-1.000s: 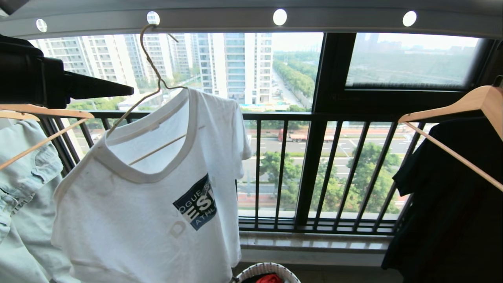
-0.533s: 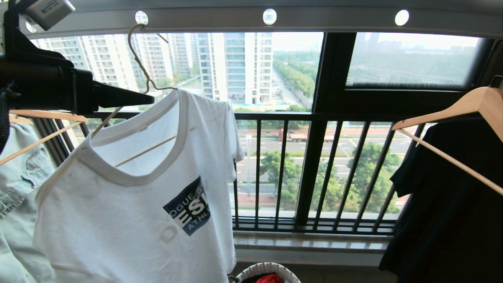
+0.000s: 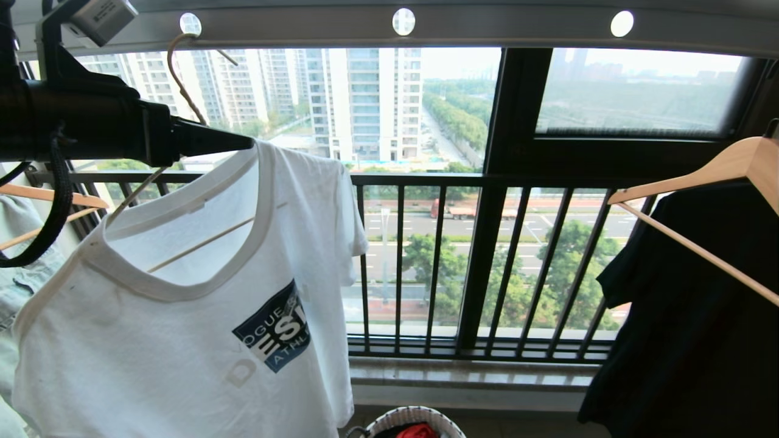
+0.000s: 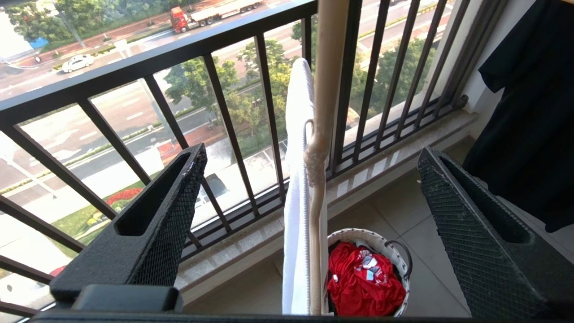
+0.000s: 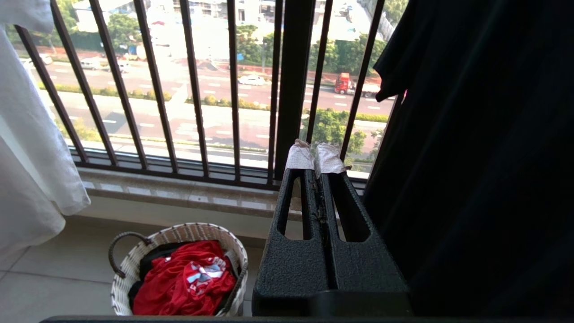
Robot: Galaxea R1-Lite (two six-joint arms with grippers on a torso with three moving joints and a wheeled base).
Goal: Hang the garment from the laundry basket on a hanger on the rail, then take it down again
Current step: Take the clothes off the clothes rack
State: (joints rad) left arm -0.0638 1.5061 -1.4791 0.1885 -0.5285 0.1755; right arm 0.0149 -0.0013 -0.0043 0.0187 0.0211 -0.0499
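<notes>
The garment (image 3: pixel 182 340), a white T-shirt with a navy chest graphic, hangs on the beige wire hanger (image 3: pixel 176 67). The hanger's hook sits in a hole of the grey rail (image 3: pixel 499 27) overhead. My left gripper (image 3: pixel 246 143) reaches in from the left at collar height. In the left wrist view this gripper (image 4: pixel 311 150) is wide open, with the hanger's neck (image 4: pixel 329 67) and the garment's edge (image 4: pixel 296 202) between its fingers and touching neither. My right gripper (image 5: pixel 314 157) is shut on nothing, low beside a black garment. The laundry basket (image 3: pixel 389 420) stands on the floor below.
A red garment (image 5: pixel 179 278) lies in the basket. A black garment (image 3: pixel 700 316) on a wooden hanger (image 3: pixel 688 176) hangs at the right. A pale denim piece (image 3: pixel 12 286) hangs at the far left. The black window railing (image 3: pixel 426 179) runs behind everything.
My left gripper has pushed further in towards the hanger's neck and opened wider. The hanger, the garment and the rail's holes have shifted left, while the window and basket stay put.
</notes>
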